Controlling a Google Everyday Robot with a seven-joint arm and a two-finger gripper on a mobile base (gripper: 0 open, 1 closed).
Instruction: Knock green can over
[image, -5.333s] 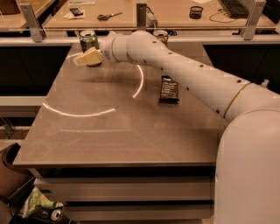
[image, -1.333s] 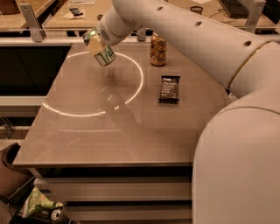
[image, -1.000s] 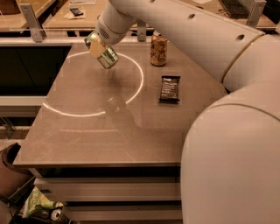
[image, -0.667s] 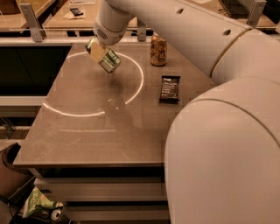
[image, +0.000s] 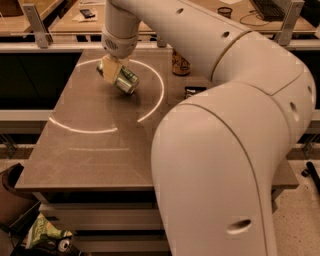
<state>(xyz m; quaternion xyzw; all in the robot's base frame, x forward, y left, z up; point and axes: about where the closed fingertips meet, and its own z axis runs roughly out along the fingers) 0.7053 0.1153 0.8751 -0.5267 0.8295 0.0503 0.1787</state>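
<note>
The green can (image: 127, 83) is tilted steeply, its silver end pointing down and right, at the far left part of the brown table (image: 95, 150). My gripper (image: 113, 73) hangs from the white wrist above it and is shut on the can's upper end with its pale fingers (image: 106, 67). The can looks low over the table or just touching it; I cannot tell which. My white arm fills the right half of the view.
An orange-brown can (image: 180, 63) stands upright at the far middle of the table. A dark snack packet (image: 193, 91) lies in front of it, partly hidden by my arm. A curved strip of light runs across the tabletop. A bag lies on the floor at lower left (image: 47, 236).
The gripper has carried the tilted green can down and a little nearer and to the right. The arm's elbow has swung in and now covers much more of the right side.
</note>
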